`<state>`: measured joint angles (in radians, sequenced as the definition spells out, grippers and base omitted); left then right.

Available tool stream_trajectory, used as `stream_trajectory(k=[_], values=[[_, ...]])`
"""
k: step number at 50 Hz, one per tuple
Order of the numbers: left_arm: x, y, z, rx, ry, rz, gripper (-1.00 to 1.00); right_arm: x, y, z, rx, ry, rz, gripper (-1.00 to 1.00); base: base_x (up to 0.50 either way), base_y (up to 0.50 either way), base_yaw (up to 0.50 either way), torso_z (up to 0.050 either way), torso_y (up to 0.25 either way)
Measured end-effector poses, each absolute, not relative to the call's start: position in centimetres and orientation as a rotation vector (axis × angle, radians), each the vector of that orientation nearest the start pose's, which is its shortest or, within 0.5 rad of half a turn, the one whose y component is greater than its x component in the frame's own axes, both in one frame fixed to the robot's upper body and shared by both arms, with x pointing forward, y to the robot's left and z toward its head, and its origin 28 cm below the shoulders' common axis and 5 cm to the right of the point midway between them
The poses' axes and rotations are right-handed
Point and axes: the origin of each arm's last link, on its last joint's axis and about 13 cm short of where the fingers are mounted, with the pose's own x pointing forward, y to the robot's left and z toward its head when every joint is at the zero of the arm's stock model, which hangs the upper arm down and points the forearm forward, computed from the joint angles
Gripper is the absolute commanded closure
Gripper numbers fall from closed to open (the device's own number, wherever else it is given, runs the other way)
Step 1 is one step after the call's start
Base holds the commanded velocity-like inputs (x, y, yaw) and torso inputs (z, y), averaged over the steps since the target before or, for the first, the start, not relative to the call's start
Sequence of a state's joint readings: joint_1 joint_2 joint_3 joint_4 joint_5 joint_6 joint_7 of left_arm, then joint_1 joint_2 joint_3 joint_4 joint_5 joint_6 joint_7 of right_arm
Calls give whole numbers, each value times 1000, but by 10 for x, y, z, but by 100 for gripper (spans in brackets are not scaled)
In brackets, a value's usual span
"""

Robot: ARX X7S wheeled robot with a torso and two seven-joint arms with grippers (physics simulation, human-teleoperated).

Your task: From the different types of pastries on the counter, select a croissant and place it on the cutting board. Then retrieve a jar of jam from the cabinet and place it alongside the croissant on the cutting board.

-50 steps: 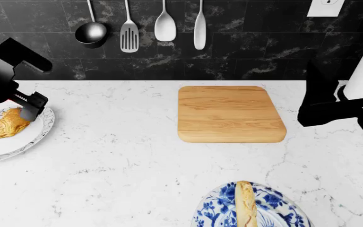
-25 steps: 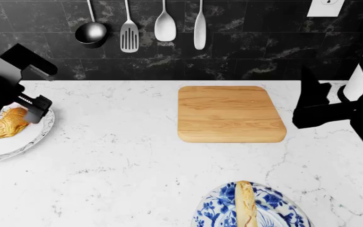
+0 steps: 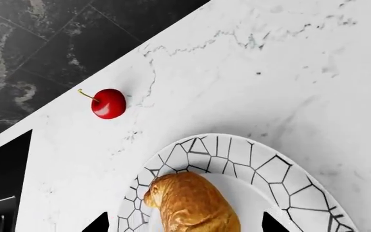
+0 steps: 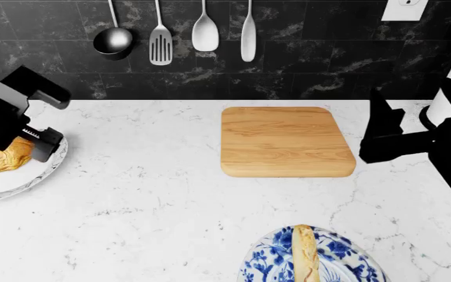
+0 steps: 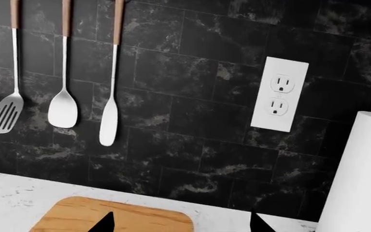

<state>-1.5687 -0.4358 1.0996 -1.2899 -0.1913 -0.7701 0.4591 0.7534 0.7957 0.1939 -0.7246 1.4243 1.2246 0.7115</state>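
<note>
Tabletop (image 4: pixel 155 194): white marble, cutting board (image 4: pixel 284 141) sits bare near the back wall, well apart from the croissant.

Croissant (image 3: pixel 192 205) is on the crackle-pattern plate (image 3: pixel 250 159) at the far left; in the head view the left hand (image 4: pixel 33 141) is right over it. Left wrist view shows two dark finger tips apart, straddling the croissant with plate showing on both sides, not clamped yet.

Step in hand, as I read it: grasp the croissant. Doing it well:
- centre the fingers across the narrow width
- come straight down, stop short of the plate
- close gently, it's lumpy and glossy, could slip
- lift clear before heading for the board

Right hand (image 4: pixel 378 141) idles beside the board, tips apart, nothing held.

Cherry (image 3: pixel 108 103) near the plate: ignore.
</note>
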Motion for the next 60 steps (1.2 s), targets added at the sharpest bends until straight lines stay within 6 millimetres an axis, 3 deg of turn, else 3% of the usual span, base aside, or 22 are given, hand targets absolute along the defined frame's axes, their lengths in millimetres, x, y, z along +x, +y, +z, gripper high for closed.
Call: stream_trajectory(k=[33, 60], values=[[371, 398, 240, 554, 857, 195, -100, 199, -173, 263, -162, -83, 46, -100, 0, 0, 0, 0, 0], [368, 405, 244, 512, 814, 285, -100, 200, -174, 260, -162, -78, 44, -100, 0, 0, 0, 0, -31]])
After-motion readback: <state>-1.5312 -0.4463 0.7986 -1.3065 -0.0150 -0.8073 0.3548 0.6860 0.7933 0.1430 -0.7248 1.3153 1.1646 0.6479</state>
